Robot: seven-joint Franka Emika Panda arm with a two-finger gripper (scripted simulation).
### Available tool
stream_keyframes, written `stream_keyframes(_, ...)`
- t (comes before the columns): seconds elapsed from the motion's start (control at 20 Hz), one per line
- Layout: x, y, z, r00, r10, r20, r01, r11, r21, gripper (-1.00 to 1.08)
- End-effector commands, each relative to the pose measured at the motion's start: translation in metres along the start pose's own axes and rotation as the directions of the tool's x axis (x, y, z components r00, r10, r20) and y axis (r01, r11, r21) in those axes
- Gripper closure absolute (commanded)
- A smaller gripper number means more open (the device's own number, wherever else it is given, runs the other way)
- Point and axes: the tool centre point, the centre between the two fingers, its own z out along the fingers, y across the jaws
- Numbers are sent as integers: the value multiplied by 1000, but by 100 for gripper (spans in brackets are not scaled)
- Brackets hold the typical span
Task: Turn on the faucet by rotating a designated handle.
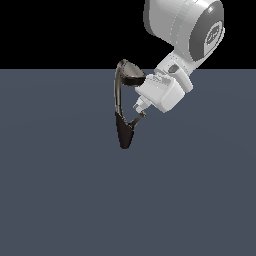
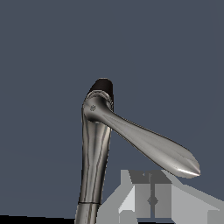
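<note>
Jaws (image 1: 141, 107) at frame centre, right at handle (image 1: 136, 119) tip; spread not clear, cannot tell whether wide or pinched. Handle branching up-right from faucet (image 1: 123, 107) cone, centre of exterior view, on grey worktop (image 1: 60, 200). In wrist view, handle (image 2: 148, 144) just beside fingers. Contact reached, apparently; rotation itself probably still left. No water visible.

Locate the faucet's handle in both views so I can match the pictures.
Exterior view: the handle is the thin lever rising from the faucet base toward the gripper.
Wrist view: the handle slants across the centre.
Shared landmark: the faucet's curved neck.
</note>
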Motion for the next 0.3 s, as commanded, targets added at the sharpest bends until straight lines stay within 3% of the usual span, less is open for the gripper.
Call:
stream_keyframes(0.0,27,15,1,1000,28,0,-28,1000,-3,108)
stream_keyframes(0.25,54,29,2,999,37,2,-37,999,-7,108)
